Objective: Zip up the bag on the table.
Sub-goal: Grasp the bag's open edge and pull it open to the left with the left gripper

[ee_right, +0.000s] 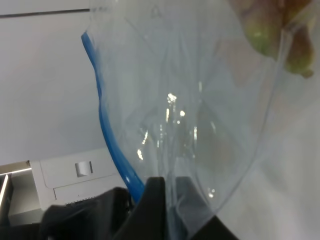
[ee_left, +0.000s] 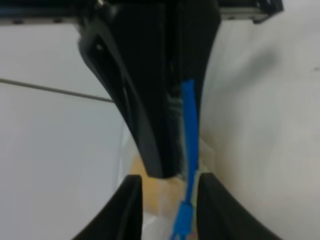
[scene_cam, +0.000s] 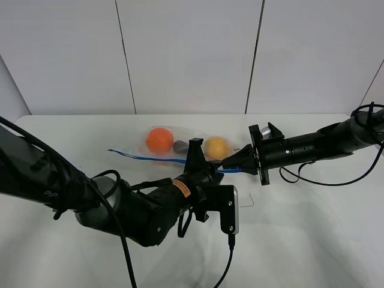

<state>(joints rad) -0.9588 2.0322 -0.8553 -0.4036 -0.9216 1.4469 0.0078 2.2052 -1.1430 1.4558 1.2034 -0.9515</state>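
The clear bag (scene_cam: 183,135) lies mid-table with orange, dark purple and yellow toy produce inside. Its blue zipper strip (scene_cam: 144,156) runs along the near edge. My right gripper (scene_cam: 227,163) is shut on the bag's right end, and the right wrist view shows it (ee_right: 167,192) pinching clear plastic (ee_right: 210,100) beside the strip (ee_right: 107,130). My left gripper (scene_cam: 197,155) stands over the strip just left of the right one. In the left wrist view its fingers (ee_left: 131,210) are apart, with the strip (ee_left: 189,120) between them. The right gripper's fingers (ee_left: 150,100) are directly ahead.
The white table (scene_cam: 312,234) extends all around the bag. A black cable (scene_cam: 230,258) hangs from the left wrist camera (scene_cam: 230,207) toward the front edge. Another cable (scene_cam: 300,179) loops under the right arm. White wall panels stand behind.
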